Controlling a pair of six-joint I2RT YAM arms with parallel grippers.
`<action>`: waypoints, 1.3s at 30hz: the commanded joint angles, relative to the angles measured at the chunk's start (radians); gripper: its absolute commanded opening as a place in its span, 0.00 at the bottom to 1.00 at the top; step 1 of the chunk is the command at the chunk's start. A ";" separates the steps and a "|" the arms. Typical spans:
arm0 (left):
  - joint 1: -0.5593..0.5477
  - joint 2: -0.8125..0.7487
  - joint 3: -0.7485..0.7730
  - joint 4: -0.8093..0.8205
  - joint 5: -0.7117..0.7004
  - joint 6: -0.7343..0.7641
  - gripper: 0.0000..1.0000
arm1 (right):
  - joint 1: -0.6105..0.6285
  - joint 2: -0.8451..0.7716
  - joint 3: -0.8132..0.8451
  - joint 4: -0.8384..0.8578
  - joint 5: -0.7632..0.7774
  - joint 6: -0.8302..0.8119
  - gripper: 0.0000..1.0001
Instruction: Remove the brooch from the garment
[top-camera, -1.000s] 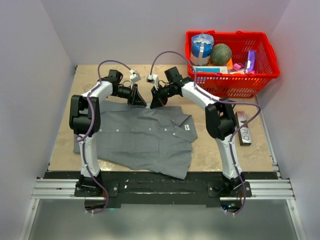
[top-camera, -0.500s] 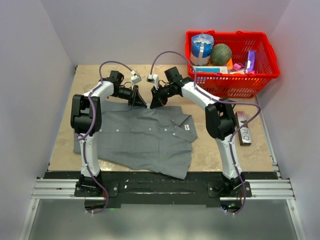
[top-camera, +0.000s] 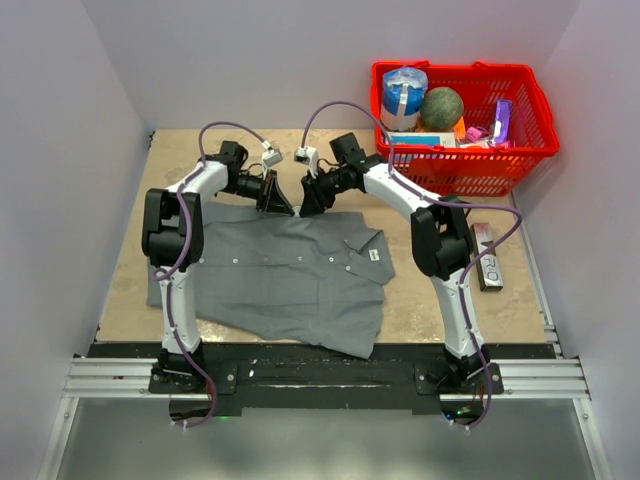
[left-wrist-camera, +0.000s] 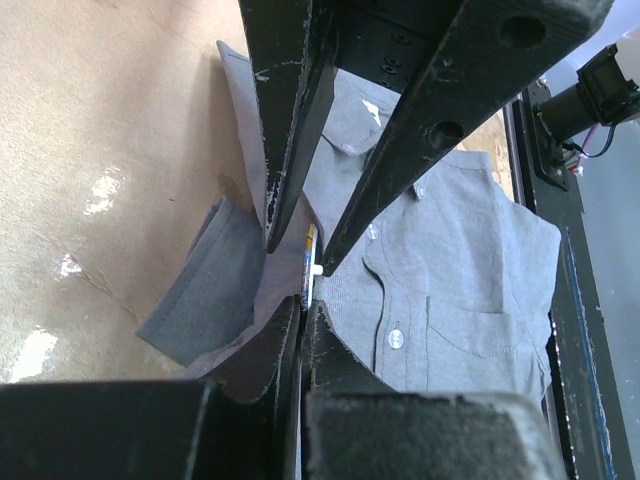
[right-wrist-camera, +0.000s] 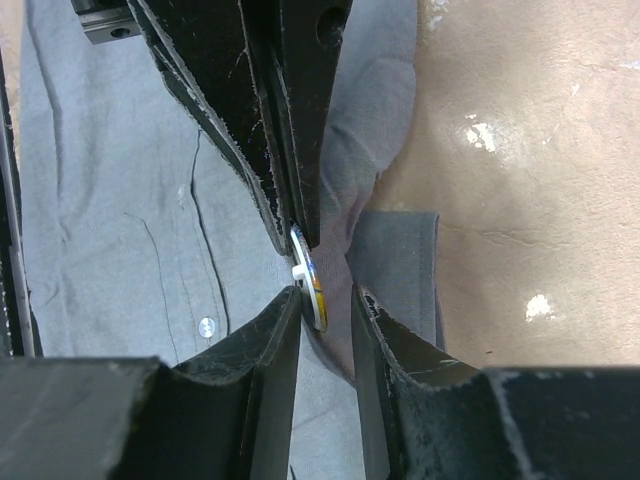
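Left gripper (left-wrist-camera: 303, 310) is clamped shut on the edge of the brooch (right-wrist-camera: 310, 278). Right gripper (right-wrist-camera: 325, 295) is part open, fingers straddling the edge-on brooch, not closed on it. Garment lies on a tan, scuffed table (top-camera: 420, 300) between pale walls, red basket (top-camera: 460, 170) far right; dark box (top-camera: 488, 258) by the right arm reads "RO", white collar label (top-camera: 378, 255) unreadable.

Seen from above, the brooch is a small whitish spot between the left and right gripper (top-camera: 302, 210) tips; wrist views show it edge-on only.
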 joint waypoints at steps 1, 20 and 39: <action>-0.012 0.003 0.045 0.006 0.060 -0.019 0.00 | 0.008 -0.021 0.011 0.047 -0.005 0.014 0.32; -0.012 0.001 0.039 0.028 0.064 -0.052 0.00 | 0.007 -0.008 0.007 0.064 -0.016 0.059 0.37; -0.012 0.026 0.048 0.031 0.084 -0.076 0.00 | 0.007 0.013 0.010 0.068 -0.132 0.067 0.35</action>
